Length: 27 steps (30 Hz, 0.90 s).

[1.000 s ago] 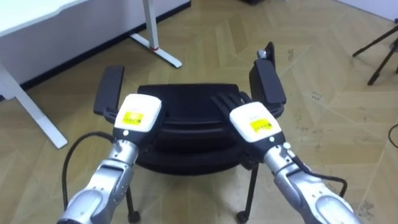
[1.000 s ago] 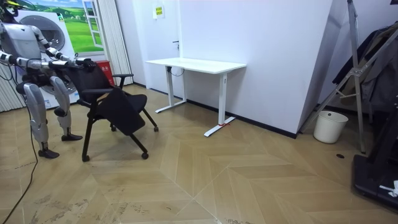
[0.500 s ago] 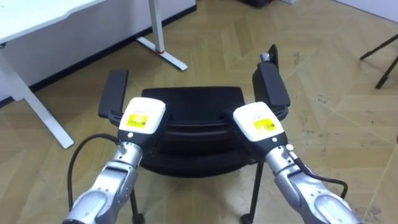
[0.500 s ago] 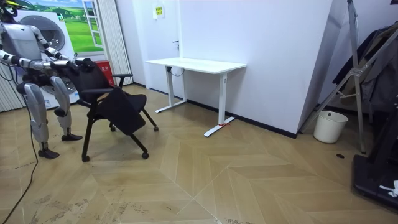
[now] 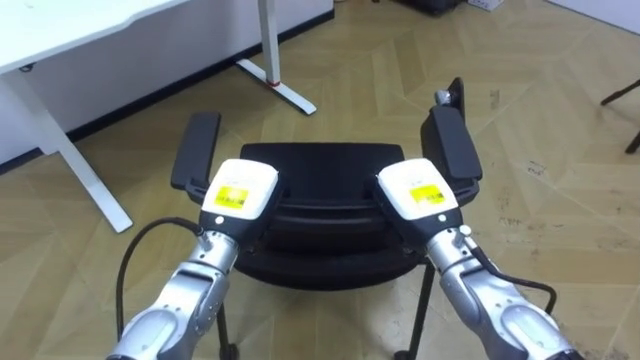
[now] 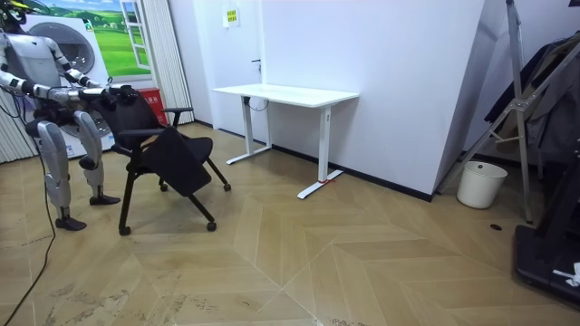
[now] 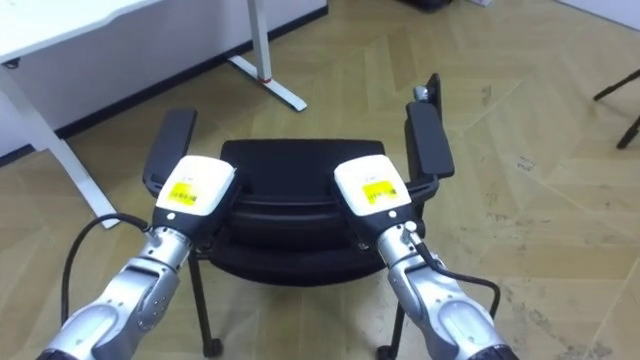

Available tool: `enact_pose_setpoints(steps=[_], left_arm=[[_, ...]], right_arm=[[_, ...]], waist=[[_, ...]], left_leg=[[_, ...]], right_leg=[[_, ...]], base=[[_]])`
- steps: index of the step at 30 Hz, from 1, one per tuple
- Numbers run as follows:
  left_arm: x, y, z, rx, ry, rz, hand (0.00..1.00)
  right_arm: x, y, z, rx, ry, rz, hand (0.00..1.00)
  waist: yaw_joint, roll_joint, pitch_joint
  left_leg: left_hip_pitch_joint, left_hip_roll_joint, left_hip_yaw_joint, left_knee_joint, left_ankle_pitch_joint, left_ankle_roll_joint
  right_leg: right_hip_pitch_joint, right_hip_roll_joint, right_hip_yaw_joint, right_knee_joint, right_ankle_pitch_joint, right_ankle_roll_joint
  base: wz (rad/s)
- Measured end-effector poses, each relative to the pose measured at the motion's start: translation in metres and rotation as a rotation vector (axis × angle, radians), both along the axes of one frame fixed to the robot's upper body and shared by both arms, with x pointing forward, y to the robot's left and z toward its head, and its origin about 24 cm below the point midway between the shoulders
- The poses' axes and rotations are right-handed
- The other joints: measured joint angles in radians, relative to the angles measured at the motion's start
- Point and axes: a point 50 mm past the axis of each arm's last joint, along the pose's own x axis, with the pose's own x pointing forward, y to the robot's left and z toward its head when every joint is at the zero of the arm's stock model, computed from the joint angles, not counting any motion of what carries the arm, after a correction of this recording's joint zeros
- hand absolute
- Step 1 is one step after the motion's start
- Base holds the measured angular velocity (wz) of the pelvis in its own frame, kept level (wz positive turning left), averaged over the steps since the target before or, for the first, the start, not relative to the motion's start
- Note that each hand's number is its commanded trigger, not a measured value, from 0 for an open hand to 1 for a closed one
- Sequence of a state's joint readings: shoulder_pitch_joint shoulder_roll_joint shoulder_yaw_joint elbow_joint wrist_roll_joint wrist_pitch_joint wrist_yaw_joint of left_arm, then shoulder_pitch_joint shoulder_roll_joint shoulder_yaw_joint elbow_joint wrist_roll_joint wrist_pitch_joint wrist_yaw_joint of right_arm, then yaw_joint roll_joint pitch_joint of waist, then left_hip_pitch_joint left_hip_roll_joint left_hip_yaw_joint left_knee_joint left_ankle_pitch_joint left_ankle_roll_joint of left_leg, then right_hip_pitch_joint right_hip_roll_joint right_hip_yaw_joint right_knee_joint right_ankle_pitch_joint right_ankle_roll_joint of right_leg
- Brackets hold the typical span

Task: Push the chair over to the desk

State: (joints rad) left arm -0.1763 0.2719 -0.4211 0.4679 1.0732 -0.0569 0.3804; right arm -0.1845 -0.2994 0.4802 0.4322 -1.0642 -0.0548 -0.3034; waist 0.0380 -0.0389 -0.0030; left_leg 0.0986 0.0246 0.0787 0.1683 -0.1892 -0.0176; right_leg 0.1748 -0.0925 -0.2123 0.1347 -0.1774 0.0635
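A black chair [image 5: 322,168] with two armrests stands right in front of me, its backrest [image 5: 325,218] nearest. My left hand [image 5: 238,190] sits on the backrest's top edge at the left. On the same edge at the right lies my right hand [image 5: 420,190]. Both hands' fingers are curled forward over the edge and hidden behind the hands' backs. In the room view I stand at the room view's left behind the chair [image 6: 168,149], both arms stretched out to it.
A white desk [image 5: 60,40] stands ahead on the left, its leg [image 5: 85,170] and floor foot [image 5: 280,88] close to the chair. Open parquet floor lies ahead and right. The room view shows the desk [image 6: 290,95], a white bin [image 6: 480,184] and a rack at the far right.
My right hand's fingers, straight over the backrest a second ago, have curled down over its top edge. The eye view has shifted a little; in the room view the chair stays put.
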Motion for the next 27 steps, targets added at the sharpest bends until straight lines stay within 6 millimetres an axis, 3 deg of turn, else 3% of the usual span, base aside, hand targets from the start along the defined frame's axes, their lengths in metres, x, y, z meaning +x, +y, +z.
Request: enact_pose_setpoints(steps=[20, 25, 27], left_arm=[[-0.002, 0.003, -0.002, 0.022, 0.017, -0.018, 1.0], [-0.003, 0.004, -0.003, 0.025, 0.023, -0.017, 1.0], [-0.003, 0.006, -0.004, 0.035, 0.029, -0.018, 1.0]], right_arm=[[-0.003, -0.001, -0.006, 0.028, 0.031, -0.001, 1.0], [-0.004, -0.001, -0.009, 0.029, 0.044, 0.002, 1.0], [-0.004, -0.002, -0.011, 0.032, 0.051, 0.001, 1.0]], waist=[[-0.002, -0.023, 0.0125], [0.0, -0.027, 0.0115], [0.012, -0.035, 0.0111]], left_leg=[[0.016, 0.001, -0.001, 0.027, 0.0, 0.0], [-0.01, 0.015, 0.001, 0.078, -0.009, -0.011], [-0.026, 0.022, 0.006, 0.111, -0.012, -0.015]], right_leg=[[0.032, -0.002, -0.013, -0.001, -0.002, 0.001], [0.032, 0.007, -0.029, 0.0, -0.004, -0.003], [0.032, 0.012, -0.033, 0.006, -0.018, -0.019]], base=[[0.01], [0.07], [0.06]])
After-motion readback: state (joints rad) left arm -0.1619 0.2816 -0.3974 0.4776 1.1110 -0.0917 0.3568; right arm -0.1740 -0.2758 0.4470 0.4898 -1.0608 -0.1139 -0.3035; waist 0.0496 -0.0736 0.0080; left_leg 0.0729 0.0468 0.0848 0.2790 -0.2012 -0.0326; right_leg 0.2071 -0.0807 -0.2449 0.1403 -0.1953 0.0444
